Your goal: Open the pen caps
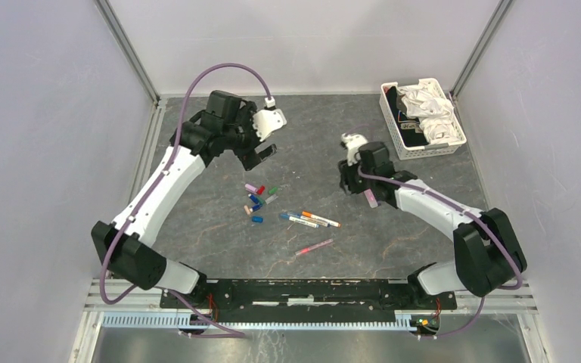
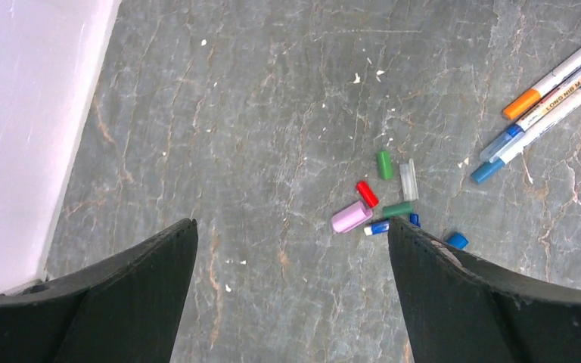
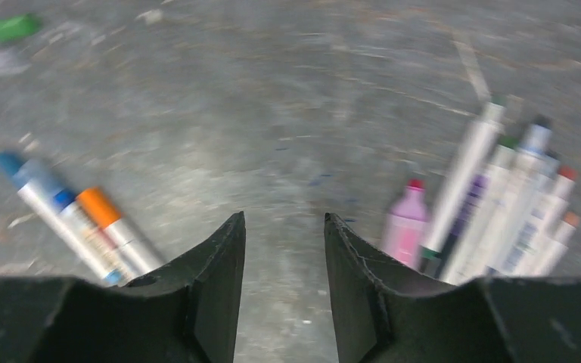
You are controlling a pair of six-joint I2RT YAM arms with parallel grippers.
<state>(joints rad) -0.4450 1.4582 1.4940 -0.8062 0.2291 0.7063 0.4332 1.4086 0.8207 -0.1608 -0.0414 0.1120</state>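
Several loose pen caps (image 1: 256, 198) lie clustered mid-table: pink, red, green, blue and orange. In the left wrist view they show as a pink cap (image 2: 350, 217), a red cap (image 2: 367, 193), a green cap (image 2: 384, 164) and blue caps (image 2: 458, 240). My left gripper (image 1: 265, 155) (image 2: 291, 227) hangs wide open and empty above the table, up-left of the caps. My right gripper (image 1: 348, 183) (image 3: 284, 219) is open and empty, low over bare table. Capped pens (image 3: 83, 219) lie to its left, and a bundle of pens (image 3: 499, 212) with a pink one (image 3: 406, 227) lies to its right.
Three capped pens (image 1: 310, 219) (image 2: 545, 98) with orange and blue caps lie right of the caps. A pink pen (image 1: 314, 246) lies nearer the front. A white slotted basket (image 1: 431, 151) with crumpled white stuff stands at the back right. Walls close in the table.
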